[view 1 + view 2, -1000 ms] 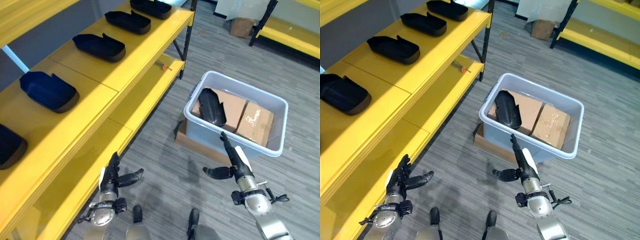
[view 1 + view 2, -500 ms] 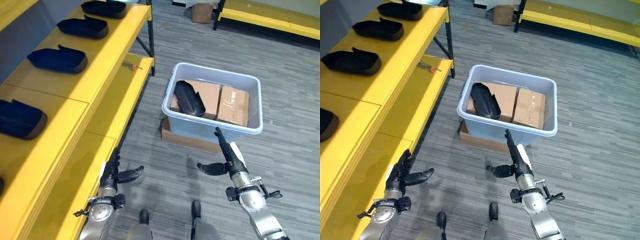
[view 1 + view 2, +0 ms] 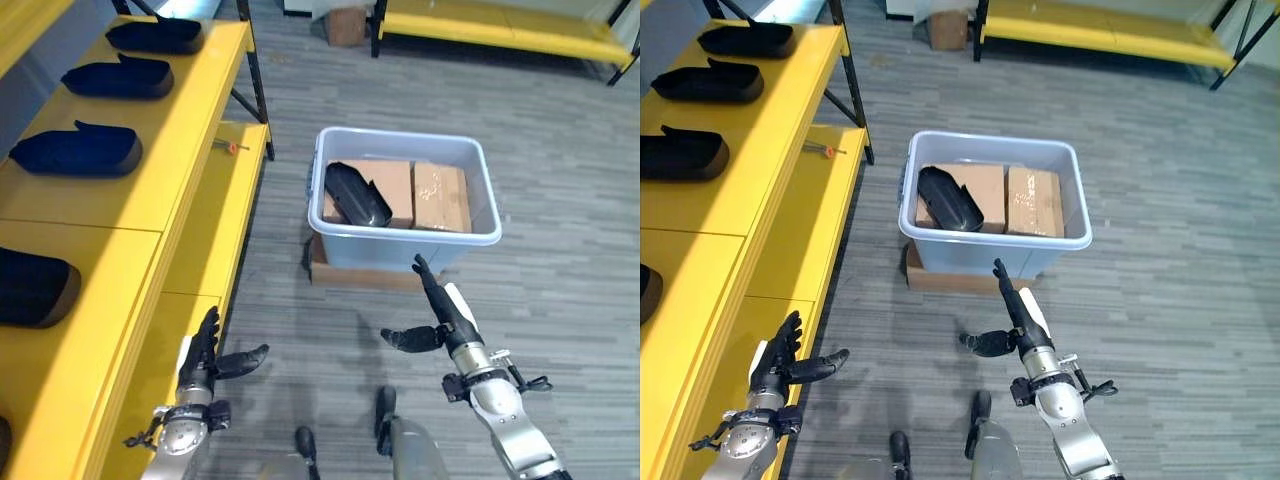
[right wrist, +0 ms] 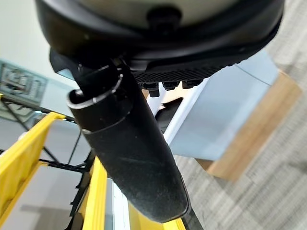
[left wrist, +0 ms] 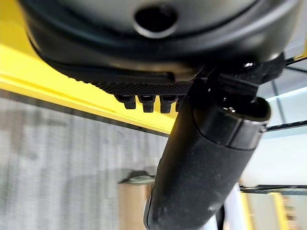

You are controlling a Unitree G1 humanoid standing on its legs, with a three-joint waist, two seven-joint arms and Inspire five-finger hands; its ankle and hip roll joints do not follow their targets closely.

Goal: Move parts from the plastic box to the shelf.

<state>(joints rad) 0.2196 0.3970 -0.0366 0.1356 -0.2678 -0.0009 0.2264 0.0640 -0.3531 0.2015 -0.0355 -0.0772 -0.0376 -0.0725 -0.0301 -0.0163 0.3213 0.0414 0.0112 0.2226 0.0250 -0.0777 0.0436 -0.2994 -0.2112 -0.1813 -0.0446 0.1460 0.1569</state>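
A pale grey plastic box [image 3: 404,236] stands on the floor ahead of me, resting on a flat cardboard sheet [image 3: 350,276]. Inside it a black moulded part [image 3: 357,195] lies on the left of two cardboard cartons [image 3: 440,197]. Several matching black parts [image 3: 76,152] lie in a row on the yellow shelf [image 3: 175,165] to my left. My right hand [image 3: 440,314] hangs open just short of the box's near wall [image 4: 230,103], fingers straight and thumb out, holding nothing. My left hand [image 3: 204,360] is open beside the shelf's lower board, empty too.
A small orange-handled tool [image 3: 232,147] lies on the lower shelf board [image 3: 222,215]. Black shelf posts [image 3: 255,70] stand at the rack's far end. Another yellow rack [image 3: 500,25] and a cardboard box [image 3: 344,25] sit at the back. Grey plank floor lies all around the box.
The whole picture has shifted, so my head has turned; the box now sits straight ahead and more centred. Both hands stay open and empty, in much the same pose.
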